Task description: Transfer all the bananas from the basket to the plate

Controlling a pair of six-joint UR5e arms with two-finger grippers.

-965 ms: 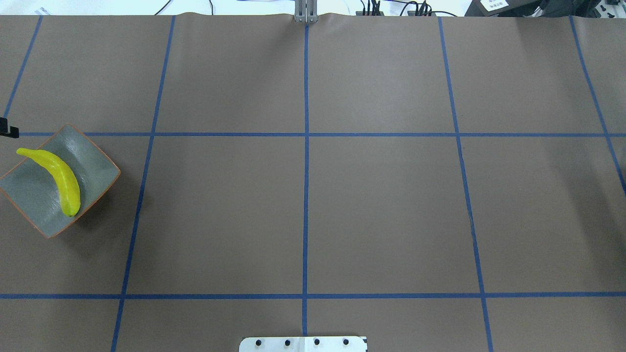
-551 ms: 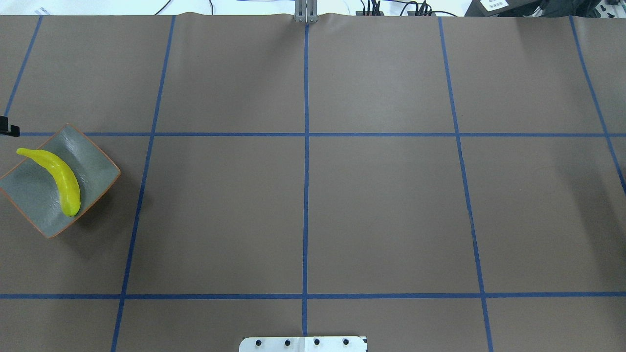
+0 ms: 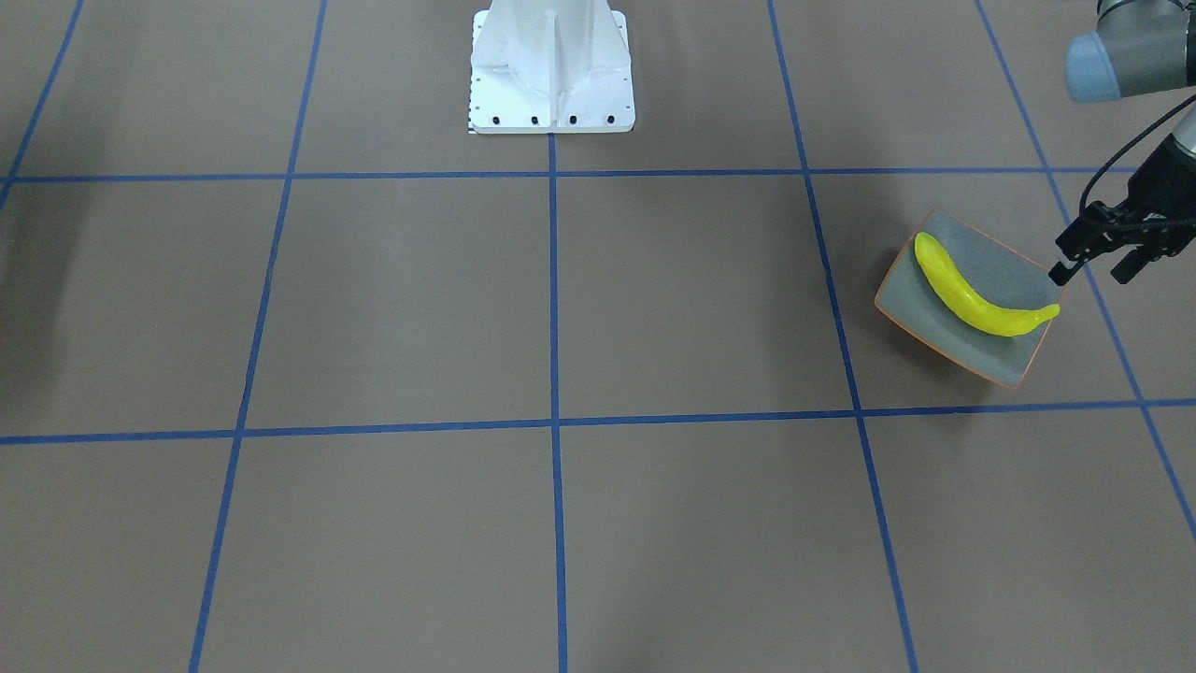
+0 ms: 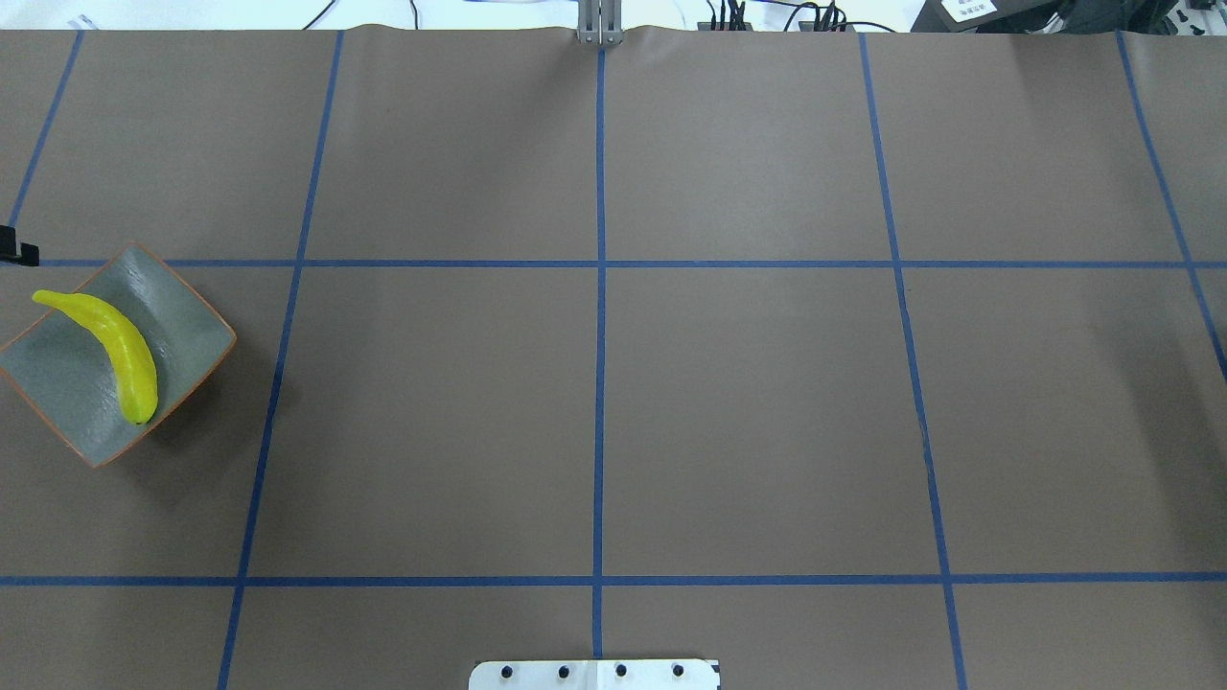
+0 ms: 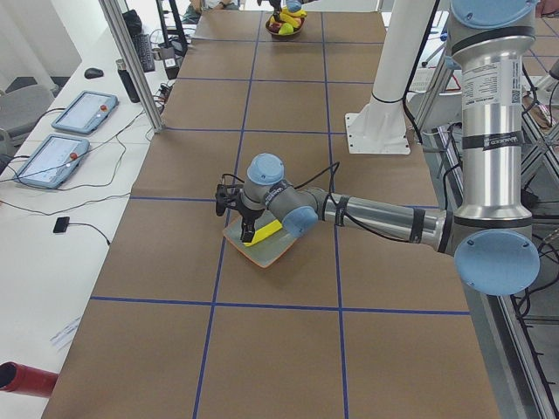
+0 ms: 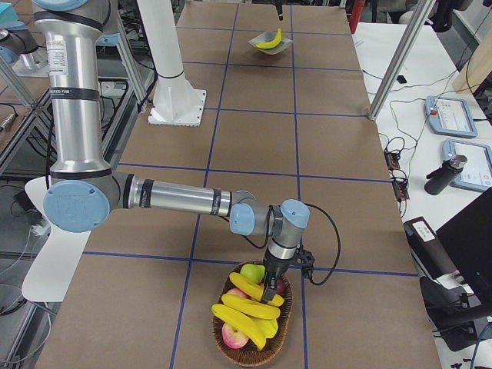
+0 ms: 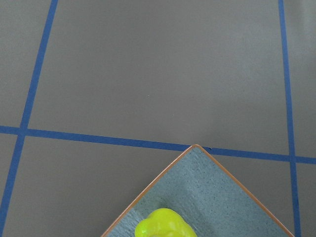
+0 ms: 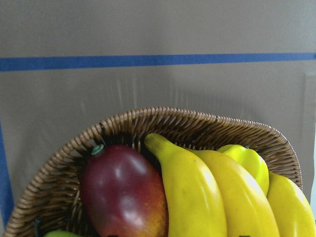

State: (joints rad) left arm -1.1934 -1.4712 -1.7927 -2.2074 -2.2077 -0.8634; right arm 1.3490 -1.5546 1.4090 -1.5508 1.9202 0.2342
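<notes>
On plate [image 3: 992, 269], one banana [image 3: 972, 301], three in basket [image 8: 187, 118], left tool [image 3: 1090, 271] spread, right tool [image 6: 270, 295] unclear.

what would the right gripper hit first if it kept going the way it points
Most likely the top banana in the basket: the right gripper points down over it, and that banana lies centred in its wrist view, beside a red fruit. How near it is, I cannot tell.
</notes>
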